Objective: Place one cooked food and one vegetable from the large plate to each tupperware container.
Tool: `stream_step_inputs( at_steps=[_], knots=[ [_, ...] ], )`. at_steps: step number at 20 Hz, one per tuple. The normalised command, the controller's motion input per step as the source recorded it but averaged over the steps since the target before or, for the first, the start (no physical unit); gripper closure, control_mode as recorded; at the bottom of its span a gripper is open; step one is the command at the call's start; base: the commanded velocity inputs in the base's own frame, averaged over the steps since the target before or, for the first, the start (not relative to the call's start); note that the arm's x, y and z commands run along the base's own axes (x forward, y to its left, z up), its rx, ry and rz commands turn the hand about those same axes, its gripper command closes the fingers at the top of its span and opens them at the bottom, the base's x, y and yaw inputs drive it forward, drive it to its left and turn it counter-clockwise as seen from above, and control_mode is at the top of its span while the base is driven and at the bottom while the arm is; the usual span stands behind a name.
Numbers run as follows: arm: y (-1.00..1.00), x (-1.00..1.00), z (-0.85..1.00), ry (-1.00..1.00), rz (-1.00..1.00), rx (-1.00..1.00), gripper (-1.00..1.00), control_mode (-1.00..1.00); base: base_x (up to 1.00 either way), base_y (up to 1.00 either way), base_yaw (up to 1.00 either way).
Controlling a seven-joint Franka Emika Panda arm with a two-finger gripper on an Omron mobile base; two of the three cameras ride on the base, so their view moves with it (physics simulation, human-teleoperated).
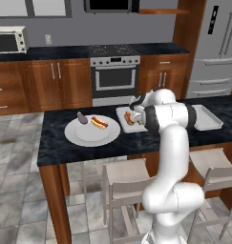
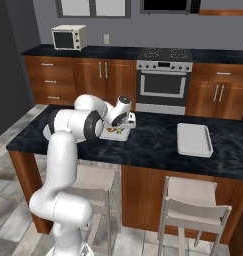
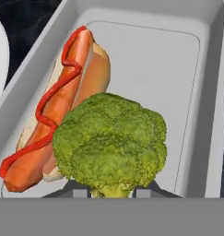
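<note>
One broccoli (image 3: 111, 143) sits clamped in the tool (image 3: 111, 191), over the tray (image 3: 196, 69), touching a hot dog (image 3: 62, 101).

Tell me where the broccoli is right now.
The broccoli sits in the gripper, over the near tray, right beside the hot dog.

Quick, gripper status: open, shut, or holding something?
Gripper: shut on the green broccoli floret, held by its stalk over the pale grey rectangular tray, beside the hot dog with ketchup.
</note>
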Motion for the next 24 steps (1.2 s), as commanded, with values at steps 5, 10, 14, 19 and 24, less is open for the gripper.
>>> stream_step_inputs(
  at_steps=[5, 10, 14, 19, 24],
  knots=[
    [0.00, 0.52, -0.23, 0.00, 0.00, 0.00, 1.00, -1.00, 0.00, 0.00, 0.00],
    [0.00, 0.16, -0.24, 0.00, 0.00, 0.00, -1.00, -1.00, 0.00, 0.00, 0.00],
    [0.03, -0.28, 0.08, -0.03, -0.01, 0.00, -1.00, -1.00, 0.00, 0.00, 0.00],
    [0.45, -0.52, 0.54, -0.14, 0.00, 0.00, -1.00, -1.00, 0.00, 0.00, 0.00],
    [0.99, -0.41, 0.38, -0.13, 0.05, 0.00, -1.00, -1.00, 0.00, 0.00, 0.00]
  ],
)
